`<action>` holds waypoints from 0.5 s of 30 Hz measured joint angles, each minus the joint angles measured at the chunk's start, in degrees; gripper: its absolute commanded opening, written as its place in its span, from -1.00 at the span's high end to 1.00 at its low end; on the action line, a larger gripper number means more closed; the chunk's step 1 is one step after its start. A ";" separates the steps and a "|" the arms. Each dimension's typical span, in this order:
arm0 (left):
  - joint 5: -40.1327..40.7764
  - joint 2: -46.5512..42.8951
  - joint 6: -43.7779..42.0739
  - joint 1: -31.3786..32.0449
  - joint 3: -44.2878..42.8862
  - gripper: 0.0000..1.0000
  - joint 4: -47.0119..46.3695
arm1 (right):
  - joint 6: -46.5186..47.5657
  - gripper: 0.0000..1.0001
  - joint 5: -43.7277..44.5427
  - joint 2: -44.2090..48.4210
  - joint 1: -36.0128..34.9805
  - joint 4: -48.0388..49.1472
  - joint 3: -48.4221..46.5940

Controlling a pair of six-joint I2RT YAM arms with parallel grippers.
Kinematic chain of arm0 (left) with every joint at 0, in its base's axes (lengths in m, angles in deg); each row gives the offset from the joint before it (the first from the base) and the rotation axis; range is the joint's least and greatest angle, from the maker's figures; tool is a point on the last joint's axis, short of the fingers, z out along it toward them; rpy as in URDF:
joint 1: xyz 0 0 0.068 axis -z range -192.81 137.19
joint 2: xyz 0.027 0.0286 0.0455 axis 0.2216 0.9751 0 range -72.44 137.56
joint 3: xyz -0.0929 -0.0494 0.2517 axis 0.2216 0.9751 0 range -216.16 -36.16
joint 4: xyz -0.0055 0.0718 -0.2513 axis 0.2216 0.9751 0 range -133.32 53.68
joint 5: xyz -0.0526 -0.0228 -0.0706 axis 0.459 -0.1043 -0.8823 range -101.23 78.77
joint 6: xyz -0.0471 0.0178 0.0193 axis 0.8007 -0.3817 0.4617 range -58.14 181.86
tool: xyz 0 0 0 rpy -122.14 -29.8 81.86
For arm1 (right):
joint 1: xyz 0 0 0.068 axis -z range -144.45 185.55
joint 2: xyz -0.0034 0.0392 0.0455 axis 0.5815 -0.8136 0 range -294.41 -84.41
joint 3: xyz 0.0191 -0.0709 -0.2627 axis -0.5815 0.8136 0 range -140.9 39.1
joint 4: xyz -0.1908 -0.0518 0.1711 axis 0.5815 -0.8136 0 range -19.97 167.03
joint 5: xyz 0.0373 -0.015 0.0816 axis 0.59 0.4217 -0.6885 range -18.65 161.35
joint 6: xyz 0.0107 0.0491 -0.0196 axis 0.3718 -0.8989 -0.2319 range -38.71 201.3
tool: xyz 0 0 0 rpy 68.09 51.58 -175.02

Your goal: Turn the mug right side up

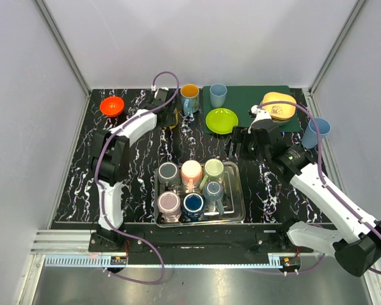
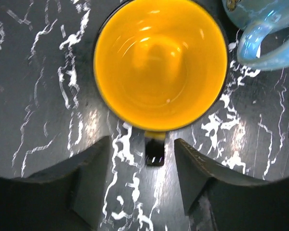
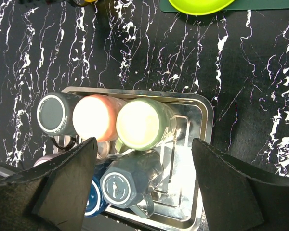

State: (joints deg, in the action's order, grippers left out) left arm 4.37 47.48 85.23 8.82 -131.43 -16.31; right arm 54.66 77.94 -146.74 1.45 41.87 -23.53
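Note:
A black mug (image 2: 160,62) with a yellow inside stands upright on the marbled table, mouth up. Its handle (image 2: 154,154) points to the front between the jaws of my left gripper (image 2: 142,142), which are open and apart from it on both sides. In the top view that gripper (image 1: 167,114) sits at the back left and covers most of the mug. My right gripper (image 1: 243,149) hovers open and empty, looking down on the tray (image 3: 204,144).
The metal tray (image 1: 238,190) holds several upside-down mugs. A blue mug (image 1: 190,96) stands just right of the yellow one. At the back: an orange bowl (image 1: 112,105), a green mat (image 1: 247,101) with a cup (image 1: 218,95), a green plate (image 1: 221,121), a tan bowl (image 1: 279,105). A blue cup (image 1: 317,132) is far right.

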 measured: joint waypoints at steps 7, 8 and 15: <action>2.08 -15.89 0.68 -1.07 10.62 -0.40 -0.50 | 1.92 -0.68 -3.65 -1.92 -0.46 -0.44 2.64; 2.23 -18.84 0.96 -1.27 12.15 -0.40 -0.35 | 2.47 -0.70 -3.96 -2.25 -1.31 -0.96 2.82; 1.03 -45.24 4.35 -1.88 26.45 -0.40 -3.23 | 5.01 -0.70 -2.95 -2.64 -19.45 -7.48 3.76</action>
State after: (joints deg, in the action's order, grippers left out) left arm 5.39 2.24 89.58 6.94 -104.98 -19.55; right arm 59.67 74.99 -149.38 -18.01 34.39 -19.77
